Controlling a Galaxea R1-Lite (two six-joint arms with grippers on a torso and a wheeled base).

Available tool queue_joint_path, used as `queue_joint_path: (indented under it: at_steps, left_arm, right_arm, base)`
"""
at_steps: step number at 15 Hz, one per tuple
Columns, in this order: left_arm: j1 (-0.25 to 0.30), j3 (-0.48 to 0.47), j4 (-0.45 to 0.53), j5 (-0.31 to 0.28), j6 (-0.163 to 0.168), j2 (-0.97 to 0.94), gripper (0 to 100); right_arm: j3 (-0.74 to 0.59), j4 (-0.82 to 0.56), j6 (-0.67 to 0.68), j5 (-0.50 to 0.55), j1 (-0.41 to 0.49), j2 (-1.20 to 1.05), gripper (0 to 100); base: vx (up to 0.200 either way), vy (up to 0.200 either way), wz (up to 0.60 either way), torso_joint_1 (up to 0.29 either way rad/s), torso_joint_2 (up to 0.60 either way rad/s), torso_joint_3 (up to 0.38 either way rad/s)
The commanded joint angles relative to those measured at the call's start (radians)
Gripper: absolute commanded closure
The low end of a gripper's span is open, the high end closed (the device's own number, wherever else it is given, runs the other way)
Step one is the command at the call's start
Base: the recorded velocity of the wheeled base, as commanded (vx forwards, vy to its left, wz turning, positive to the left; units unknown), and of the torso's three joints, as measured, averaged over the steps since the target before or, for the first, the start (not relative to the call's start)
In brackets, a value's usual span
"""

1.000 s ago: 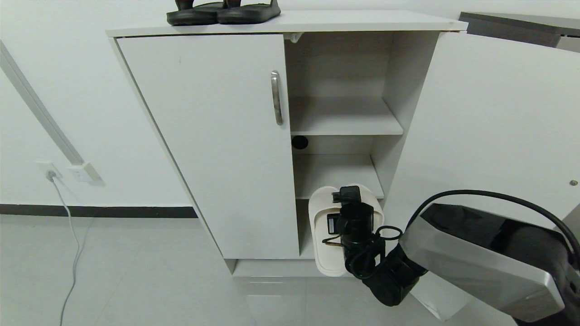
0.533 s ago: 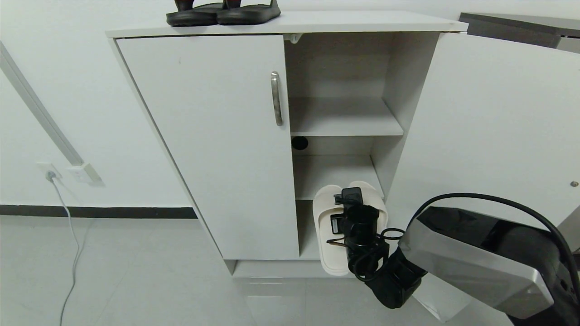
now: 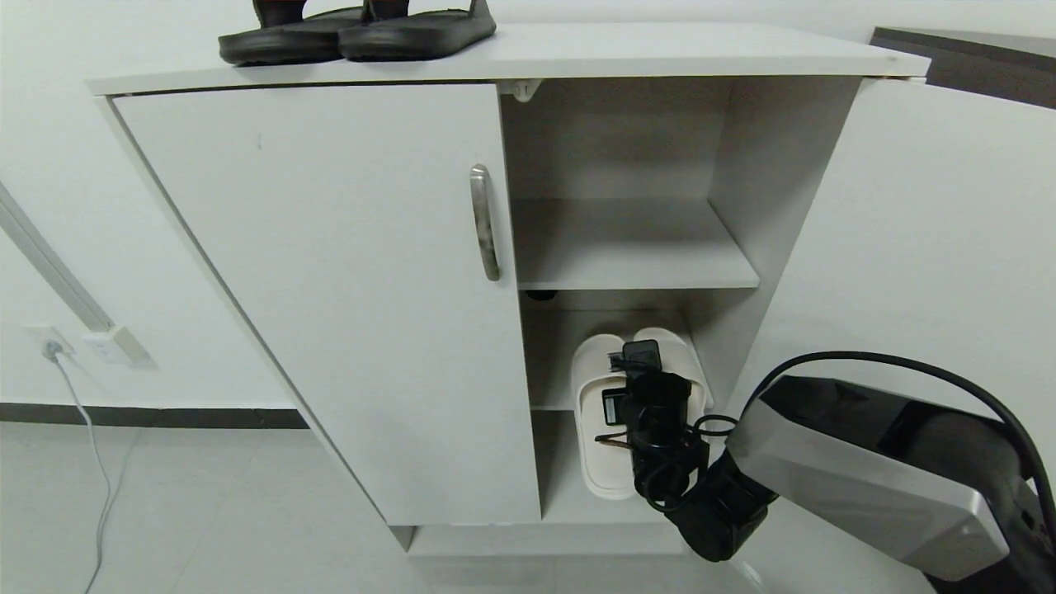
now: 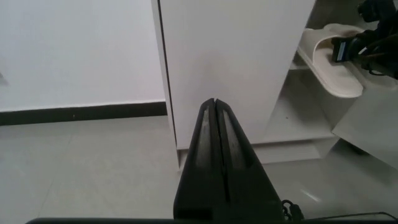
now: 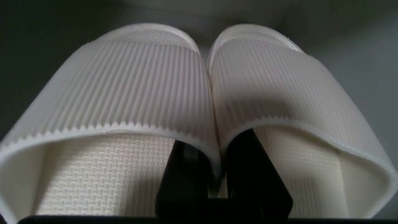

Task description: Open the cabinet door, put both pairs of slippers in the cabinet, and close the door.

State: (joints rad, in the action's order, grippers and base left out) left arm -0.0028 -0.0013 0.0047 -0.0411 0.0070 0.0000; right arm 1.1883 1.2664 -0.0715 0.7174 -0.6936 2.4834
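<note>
White-walled room; white two-door wooden cabinet point(image 3: 330, 289), right door open. Right gripper point(image 3: 634, 359) clenched on cream ribbed foam slippers point(image 3: 596, 466) at lower shelf's front edge. Stowing first pair, I judged; next move needed a deeper push, then release.

One pair of slippers point(image 3: 355, 35) sits on top of the cabinet point(image 3: 660, 51), toward its left end, above the closed left door point(image 3: 330, 297); the right door point(image 3: 924, 247) stands open to the right. The second pair point(image 3: 592, 429), side by side in the right end effector point(image 3: 637, 367), is at the opening's mouth by the lower shelf point(image 3: 546, 371).
</note>
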Motion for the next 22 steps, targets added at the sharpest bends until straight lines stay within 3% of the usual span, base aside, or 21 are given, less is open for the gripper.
queue_joint_path:
  at_steps: [1,6,14,22]
  left_arm:
    - [0.000,0.001,0.000,0.001,-0.001,0.002,100]
    - [0.001,0.000,0.000,0.001,-0.001,0.002,100]
    - [0.000,0.001,0.000,0.004,-0.007,0.002,100]
    - [0.000,0.000,-0.002,0.004,-0.007,0.002,100]
  right_arm:
    - [0.001,0.002,0.001,-0.001,-0.003,0.011,100]
    - [0.031,-0.047,0.030,-0.003,0.002,0.022,100]
    - [0.356,-0.303,0.068,-0.019,0.054,0.114,100]
    - [0.462,-0.409,0.068,-0.058,0.083,0.124,100]
  base:
    - [0.000,0.000,0.00,0.000,0.00,0.000]
    - [0.000,0.000,0.00,0.000,0.00,0.000]
    - [0.000,0.000,0.00,0.000,0.00,0.000]
    - [0.000,0.000,0.00,0.000,0.00,0.000]
